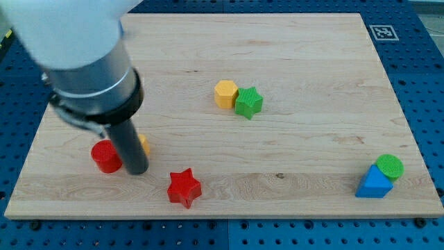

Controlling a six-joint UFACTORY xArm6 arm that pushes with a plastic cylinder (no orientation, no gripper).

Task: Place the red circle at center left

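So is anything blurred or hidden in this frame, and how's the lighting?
Camera view: even light, soft shadows, no glare; the arm's pale upper body is motion-blurred at the view's top left; my tip sits right of the red circle, the rod hiding most of an orange block.

You see one wooden board (277, 173) carrying seven blocks in all. Count two red blocks: one red circle (105, 157) and one red star (184, 187). Count two green blocks: one green star (248, 103) and one green circle (390, 167). Count two yellow-orange blocks: one yellow hexagon (225, 93) and one orange block (143, 144), mostly hidden behind the rod, so its shape cannot be made out. Count one blue block (373, 183), roughly triangular. You have one rod with one tip (137, 170). One printed marker tag (382, 32) lies off the board's top right corner.
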